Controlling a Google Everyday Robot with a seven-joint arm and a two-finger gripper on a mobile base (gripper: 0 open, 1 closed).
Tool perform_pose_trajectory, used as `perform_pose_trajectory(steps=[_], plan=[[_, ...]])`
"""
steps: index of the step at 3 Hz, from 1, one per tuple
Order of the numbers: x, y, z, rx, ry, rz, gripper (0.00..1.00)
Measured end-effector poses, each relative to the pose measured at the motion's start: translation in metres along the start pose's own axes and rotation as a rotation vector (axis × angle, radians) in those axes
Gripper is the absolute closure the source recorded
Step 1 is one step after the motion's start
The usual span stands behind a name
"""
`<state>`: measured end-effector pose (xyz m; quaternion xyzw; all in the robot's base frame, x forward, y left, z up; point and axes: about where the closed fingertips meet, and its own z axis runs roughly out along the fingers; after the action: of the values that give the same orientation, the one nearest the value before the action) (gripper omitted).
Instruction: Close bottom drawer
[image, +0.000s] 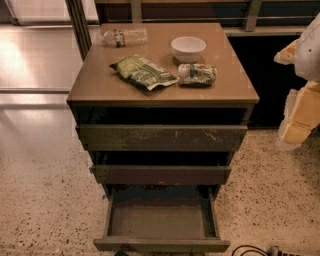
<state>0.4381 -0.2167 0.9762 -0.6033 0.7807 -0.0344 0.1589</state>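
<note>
The bottom drawer (161, 244) of the brown cabinet is pulled far out toward me, showing its empty shallow tray (159, 220). Its worn flat front lies near the lower edge of the view. Above it sit the middle drawer front (161, 174) and the wide scratched top drawer front (161, 137), both slightly out. My arm with its gripper (300, 107) shows as pale yellow-white parts at the right edge, raised beside the cabinet and well apart from the bottom drawer.
On the cabinet top (100, 87) lie a green chip bag (142, 72), a white bowl (188, 48), a drink can and a plastic water bottle (125, 36). Speckled floor (45, 200) surrounds the cabinet. A dark cable (250, 250) lies at the bottom right.
</note>
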Motion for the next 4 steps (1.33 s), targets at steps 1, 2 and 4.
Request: perform_pose_trajectory(steps=[1, 2, 4], plan=[[0.0, 0.0, 0.0, 0.0, 0.0, 0.0, 0.0], [-0.001, 0.008, 0.021, -0.016, 0.019, 0.013, 0.0], [-0.013, 0.086, 0.158, -0.125, 0.008, 0.097, 0.0]])
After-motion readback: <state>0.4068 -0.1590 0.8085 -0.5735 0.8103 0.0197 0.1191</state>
